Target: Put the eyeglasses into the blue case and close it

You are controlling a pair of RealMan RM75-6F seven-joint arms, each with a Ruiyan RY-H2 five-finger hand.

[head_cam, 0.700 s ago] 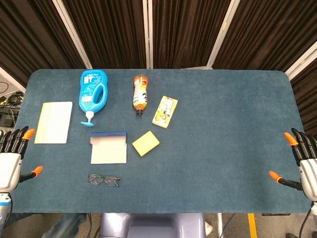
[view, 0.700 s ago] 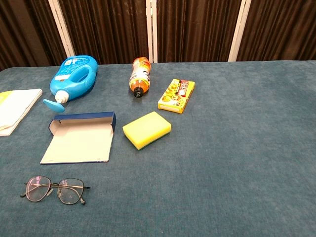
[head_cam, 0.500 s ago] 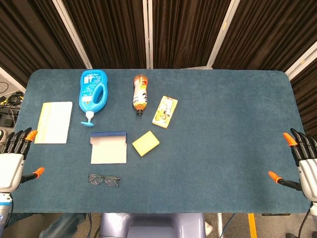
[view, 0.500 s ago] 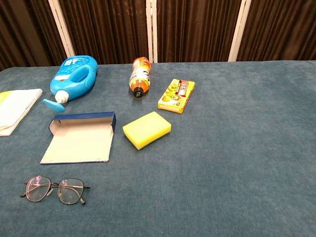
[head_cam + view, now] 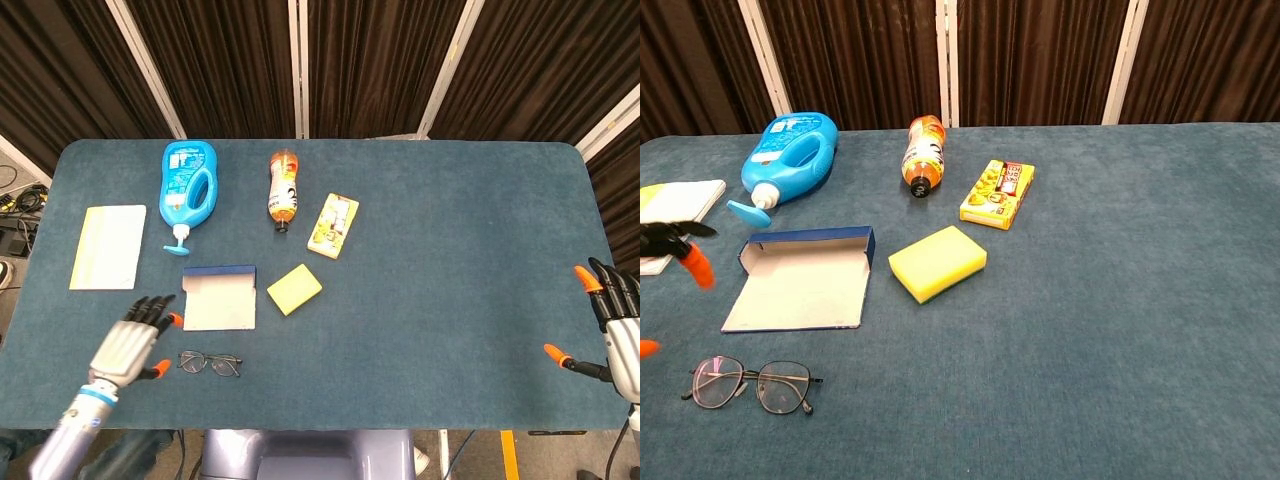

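The eyeglasses (image 5: 210, 363) (image 5: 750, 385) lie folded flat on the blue table near its front left edge. Just behind them the blue case (image 5: 219, 298) (image 5: 805, 282) lies open, its pale inside facing up and its lid at the far side. My left hand (image 5: 133, 343) hovers open just left of the glasses, fingers spread; only its orange fingertips (image 5: 695, 264) show at the left edge of the chest view. My right hand (image 5: 612, 330) stays open at the table's right front edge, far from both.
A yellow sponge (image 5: 294, 288) lies right of the case. Behind are a blue detergent bottle (image 5: 188, 190), an orange drink bottle (image 5: 284, 188) on its side and a yellow snack box (image 5: 333, 225). A pale cloth (image 5: 107, 247) lies at far left.
My left hand has swung in from the table's left edge to just left of the eyeglasses. The right hand, glasses and case have not moved.
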